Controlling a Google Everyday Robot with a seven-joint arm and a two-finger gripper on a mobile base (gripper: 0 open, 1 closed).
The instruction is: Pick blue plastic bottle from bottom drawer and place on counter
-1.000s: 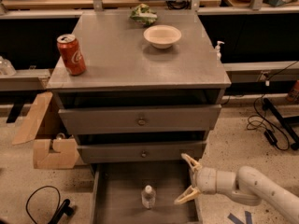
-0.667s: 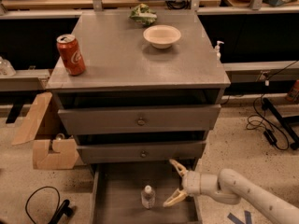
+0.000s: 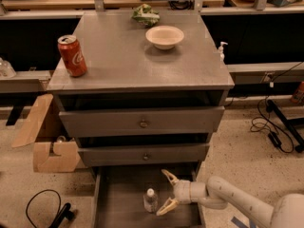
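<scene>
The blue plastic bottle (image 3: 150,200) stands upright in the open bottom drawer (image 3: 118,203), clear with a white cap. My gripper (image 3: 166,192) is open, low inside the drawer just to the right of the bottle, its two pale fingers spread toward it and not touching it. The white arm reaches in from the lower right. The counter (image 3: 123,56) is the grey cabinet top above.
On the counter stand a red soda can (image 3: 72,55) at the left, a white bowl (image 3: 164,36) and a green crumpled bag (image 3: 146,14) at the back. A cardboard box (image 3: 45,141) lies left of the cabinet. Cables lie on the floor at right.
My gripper has moved left inside the drawer, closer to the bottle. The bottle has not moved.
</scene>
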